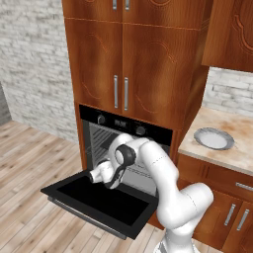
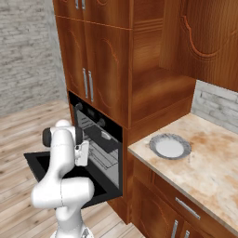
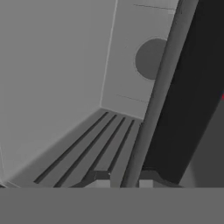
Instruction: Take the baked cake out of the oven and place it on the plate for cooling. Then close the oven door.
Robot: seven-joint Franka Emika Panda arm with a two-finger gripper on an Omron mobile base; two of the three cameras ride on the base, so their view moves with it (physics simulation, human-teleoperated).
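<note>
Left base view: oven [image 1: 129,148] at centre, oven door [image 1: 99,200] dropped flat toward lower left, white arm reaching from lower right into the cavity, gripper [image 1: 94,174] at the opening, finger spacing impossible to tell. Plate [image 1: 214,138] bare on the counter [image 1: 236,148], right of frame.

Right base view: plate [image 2: 170,147] right of centre; arm at lower left, blocking the oven mouth.

Hand view: grey oven walls, rack bars at lower centre, dark tray [image 3: 194,87] on right, red speck, probably the baked cake [image 3: 222,96], at right edge. Fingertips [image 3: 101,178] set slightly apart, gripping the tray's rim.
</note>
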